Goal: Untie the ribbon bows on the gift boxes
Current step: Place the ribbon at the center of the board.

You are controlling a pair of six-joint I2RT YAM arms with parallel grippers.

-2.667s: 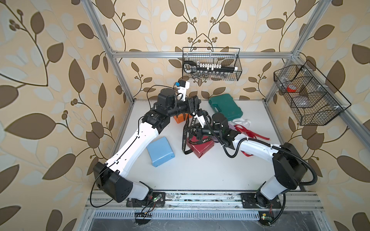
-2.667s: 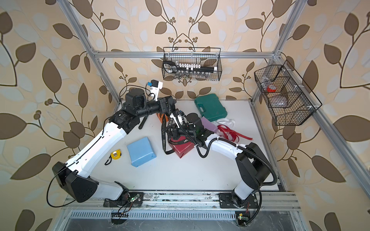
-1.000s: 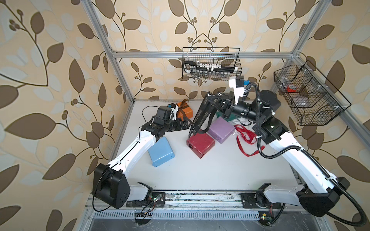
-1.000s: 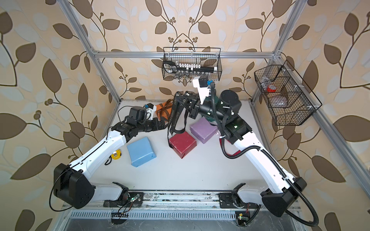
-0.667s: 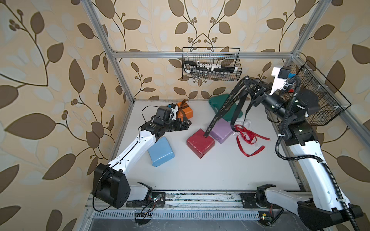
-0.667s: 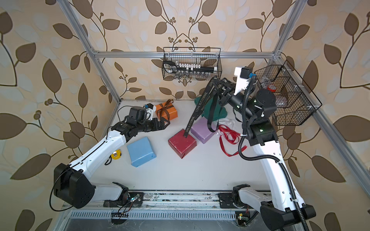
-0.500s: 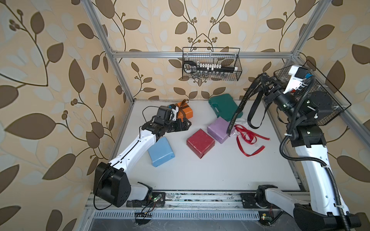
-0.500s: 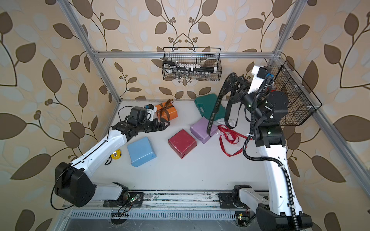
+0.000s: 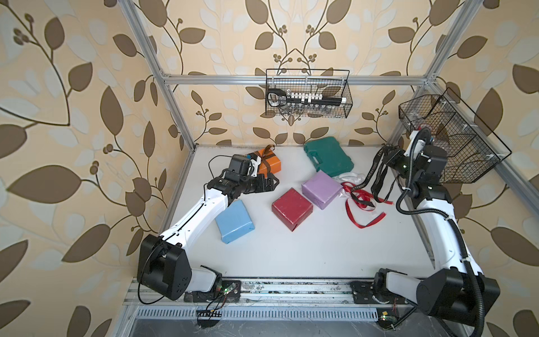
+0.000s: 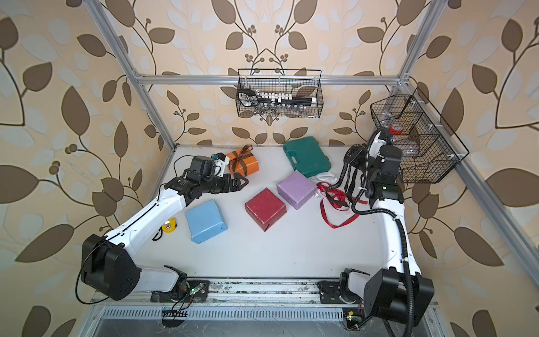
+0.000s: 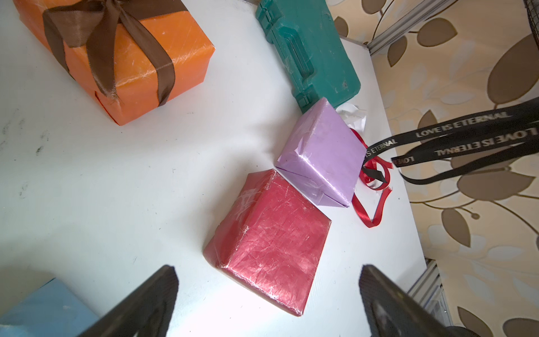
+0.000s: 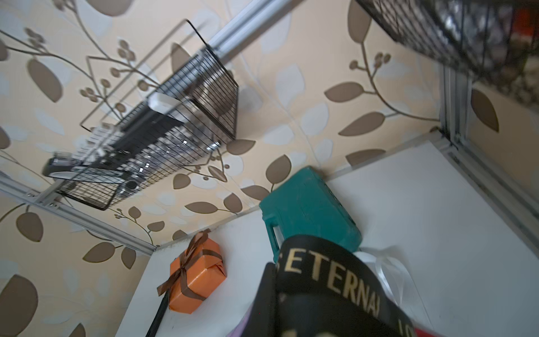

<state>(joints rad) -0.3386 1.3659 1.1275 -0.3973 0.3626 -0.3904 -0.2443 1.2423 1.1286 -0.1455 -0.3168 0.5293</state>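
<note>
My right gripper (image 9: 387, 159) (image 10: 353, 158) hangs at the right rear, shut on the black lettered ribbon (image 9: 372, 172) (image 11: 455, 134) (image 12: 329, 274), whose loose ends dangle over the red ribbon (image 9: 361, 201) and white ribbon (image 9: 347, 176) lying on the table. My left gripper (image 9: 271, 183) (image 11: 267, 267) stands open beside the orange box (image 9: 269, 164) (image 11: 131, 58), whose brown bow (image 10: 242, 154) (image 11: 87, 26) is tied. The dark red box (image 9: 291, 208), lilac box (image 9: 320, 189) and light blue box (image 9: 234, 221) are bare.
A green tool case (image 9: 328, 159) lies at the back. Wire baskets hang on the back wall (image 9: 307, 99) and the right wall (image 9: 455, 146), the latter close behind my right arm. A yellow tape measure (image 10: 168, 227) sits under my left arm.
My right gripper pulled the black ribbon off the dark red box, swung it up and right, then sank toward the right rear. My left arm drew back beside the orange box.
</note>
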